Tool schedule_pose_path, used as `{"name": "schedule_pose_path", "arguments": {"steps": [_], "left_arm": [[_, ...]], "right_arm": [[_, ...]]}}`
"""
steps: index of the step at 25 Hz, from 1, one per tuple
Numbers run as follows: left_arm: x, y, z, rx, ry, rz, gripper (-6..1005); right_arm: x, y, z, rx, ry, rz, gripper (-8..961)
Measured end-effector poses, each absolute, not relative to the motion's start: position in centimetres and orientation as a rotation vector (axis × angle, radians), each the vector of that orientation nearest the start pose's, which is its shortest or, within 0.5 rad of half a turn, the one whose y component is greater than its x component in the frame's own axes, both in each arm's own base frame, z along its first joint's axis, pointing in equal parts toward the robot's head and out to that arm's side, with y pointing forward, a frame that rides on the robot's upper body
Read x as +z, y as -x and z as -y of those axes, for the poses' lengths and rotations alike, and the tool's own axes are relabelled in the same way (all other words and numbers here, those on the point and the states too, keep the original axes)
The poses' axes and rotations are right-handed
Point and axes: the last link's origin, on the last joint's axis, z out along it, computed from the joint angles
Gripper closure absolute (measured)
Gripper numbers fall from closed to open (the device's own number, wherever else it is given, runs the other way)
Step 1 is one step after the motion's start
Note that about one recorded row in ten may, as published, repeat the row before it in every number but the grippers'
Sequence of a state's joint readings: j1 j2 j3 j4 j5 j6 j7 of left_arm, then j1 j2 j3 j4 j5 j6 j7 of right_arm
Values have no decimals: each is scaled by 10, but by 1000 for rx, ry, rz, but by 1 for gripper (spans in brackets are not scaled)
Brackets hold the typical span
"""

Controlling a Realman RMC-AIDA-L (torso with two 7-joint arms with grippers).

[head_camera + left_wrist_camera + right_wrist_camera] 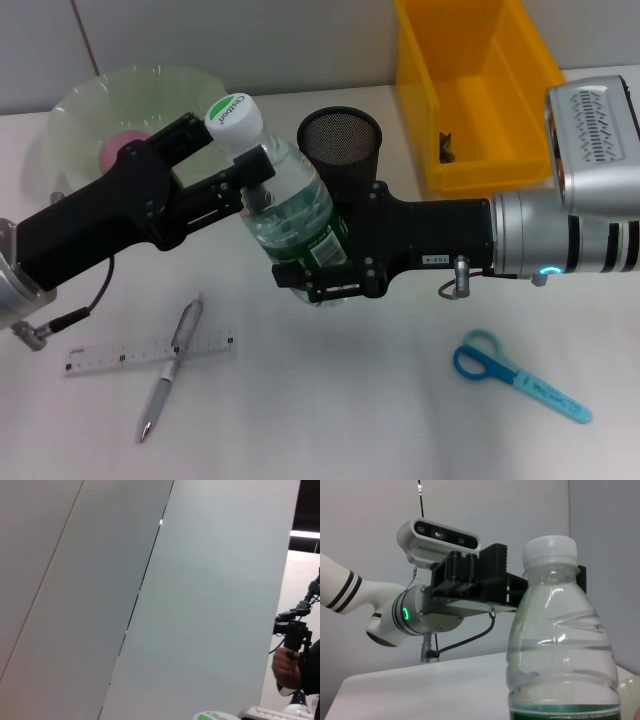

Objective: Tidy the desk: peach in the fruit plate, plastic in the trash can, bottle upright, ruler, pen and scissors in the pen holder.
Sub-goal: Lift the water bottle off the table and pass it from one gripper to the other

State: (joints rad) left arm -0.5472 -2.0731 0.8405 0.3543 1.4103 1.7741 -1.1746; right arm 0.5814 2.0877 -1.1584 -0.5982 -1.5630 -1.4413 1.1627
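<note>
A clear water bottle (pixel 290 205) with a white-and-green cap and a green label is held upright above the table's middle. My right gripper (pixel 315 250) is shut on its lower body at the label. My left gripper (pixel 238 150) is around its neck just under the cap. The bottle (pixel 555 645) stands large in the right wrist view. A pink peach (pixel 122 150) lies in the green fruit plate (pixel 130 85) at the back left. The ruler (pixel 120 355) lies front left with the pen (pixel 170 370) across it. Blue scissors (pixel 515 375) lie front right. No plastic shows on the table.
The black mesh pen holder (pixel 340 140) stands right behind the bottle. A yellow bin (pixel 470 90) at the back right holds a small dark thing (pixel 445 148). The left wrist view shows wall panels and the cap's edge (pixel 212 716).
</note>
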Motion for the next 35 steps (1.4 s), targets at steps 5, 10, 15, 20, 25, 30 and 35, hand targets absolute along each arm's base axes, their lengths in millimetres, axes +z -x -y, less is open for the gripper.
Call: {"name": "schedule_pose_path", "arguments": {"steps": [5, 10, 15, 20, 25, 30, 35], "left_arm": [[-4, 210, -312, -1514, 2492, 466, 333], [-4, 209, -314, -1511, 2490, 463, 335], [-3, 209, -314, -1513, 2490, 462, 337], [-4, 209, -314, -1510, 2496, 464, 339], [-3, 210, -313, -1513, 2492, 463, 341], [-2, 210, -313, -1514, 2487, 464, 343], [-3, 210, -313, -1512, 2493, 464, 393]], "right_arm": [[-50, -192, -336, 879, 2840, -188, 181], [-50, -191, -336, 881, 2842, -188, 181], [-50, -191, -336, 886, 2841, -188, 181], [-50, -191, -336, 887, 2841, -188, 181], [-50, -191, -336, 887, 2842, -187, 180], [-50, -191, -336, 887, 2842, -188, 180], [-50, -191, -335, 890, 2842, -189, 180]]}}
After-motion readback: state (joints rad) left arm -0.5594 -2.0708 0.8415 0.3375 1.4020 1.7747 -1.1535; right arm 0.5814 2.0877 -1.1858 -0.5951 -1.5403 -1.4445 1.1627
